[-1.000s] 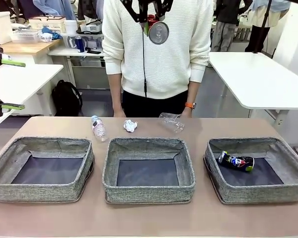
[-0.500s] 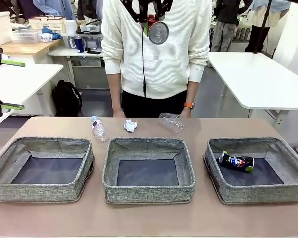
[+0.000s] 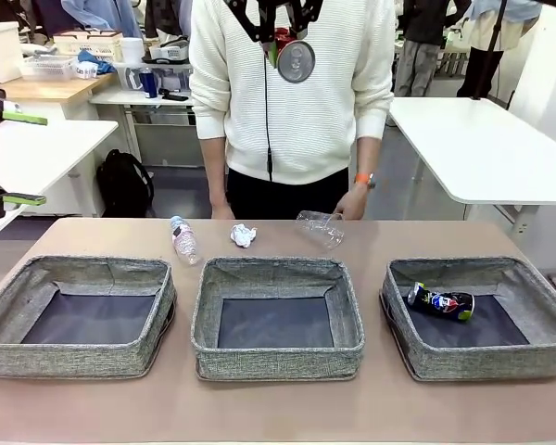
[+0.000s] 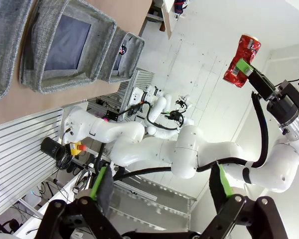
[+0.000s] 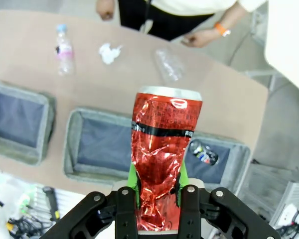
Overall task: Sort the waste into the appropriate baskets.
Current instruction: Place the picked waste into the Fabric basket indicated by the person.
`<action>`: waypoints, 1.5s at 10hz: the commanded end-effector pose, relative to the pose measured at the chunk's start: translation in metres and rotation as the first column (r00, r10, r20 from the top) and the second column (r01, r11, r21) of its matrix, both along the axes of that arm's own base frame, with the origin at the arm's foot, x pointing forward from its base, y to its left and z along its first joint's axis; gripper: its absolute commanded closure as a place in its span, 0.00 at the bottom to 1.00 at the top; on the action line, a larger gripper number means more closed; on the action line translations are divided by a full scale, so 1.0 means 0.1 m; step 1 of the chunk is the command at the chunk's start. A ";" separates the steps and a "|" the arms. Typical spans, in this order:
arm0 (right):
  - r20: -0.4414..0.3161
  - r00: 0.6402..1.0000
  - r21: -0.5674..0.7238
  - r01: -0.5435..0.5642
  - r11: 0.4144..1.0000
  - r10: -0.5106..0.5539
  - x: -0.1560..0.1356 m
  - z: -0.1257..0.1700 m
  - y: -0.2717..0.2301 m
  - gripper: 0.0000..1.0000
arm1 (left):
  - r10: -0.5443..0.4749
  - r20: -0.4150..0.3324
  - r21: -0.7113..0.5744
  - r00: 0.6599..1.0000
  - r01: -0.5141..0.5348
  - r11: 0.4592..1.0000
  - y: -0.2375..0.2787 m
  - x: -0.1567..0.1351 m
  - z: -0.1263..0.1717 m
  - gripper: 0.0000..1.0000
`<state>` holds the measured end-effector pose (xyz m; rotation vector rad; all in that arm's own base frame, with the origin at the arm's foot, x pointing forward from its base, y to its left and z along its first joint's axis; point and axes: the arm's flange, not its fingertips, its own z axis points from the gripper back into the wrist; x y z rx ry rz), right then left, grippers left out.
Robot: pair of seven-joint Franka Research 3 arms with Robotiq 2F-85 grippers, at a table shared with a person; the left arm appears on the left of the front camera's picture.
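**A:** Where is the red can point(image 5: 164, 144)?

**B:** My right gripper point(image 5: 157, 177) has it. The jaws are partly closed on its squashed middle, green pads point(image 5: 133, 175) on both sides. It hangs high over the counter point(image 3: 371, 408). Its long side runs across the fingers, and its far round end points toward the person.

**A:** And your left gripper point(image 4: 162, 183)?

**B:** Wide open, with nothing in it.

**A:** The other stuff?

**B:** The bottle point(image 3: 183, 239) lies flat behind the gap between the left basket point(image 3: 74, 358) and the middle basket point(image 3: 278, 360). Its blue cap points at the person. The paper ball point(image 3: 243, 235) is near it. The cup point(image 3: 320, 227) lies on its side by the person's hand point(image 3: 354, 202). The dark can point(image 3: 440, 302) lies sideways in the right basket point(image 3: 486, 363).
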<state>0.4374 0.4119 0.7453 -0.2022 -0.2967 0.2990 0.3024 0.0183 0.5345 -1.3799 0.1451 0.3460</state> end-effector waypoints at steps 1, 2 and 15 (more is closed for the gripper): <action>0.007 1.000 0.015 0.005 1.000 -0.005 -0.02 0.00 0.03 0.68 | -0.013 0.012 0.003 1.000 0.013 1.000 0.03 -0.02 0.01 0.00; 0.007 1.000 0.015 0.005 1.000 -0.005 -0.02 0.00 0.03 0.68 | -0.013 0.012 0.003 1.000 0.013 1.000 0.03 -0.02 0.01 0.00; -0.022 0.991 0.044 -0.132 0.990 0.133 -0.10 -0.12 -0.39 0.68 | -0.013 0.012 0.003 1.000 0.013 1.000 0.03 -0.02 0.01 0.00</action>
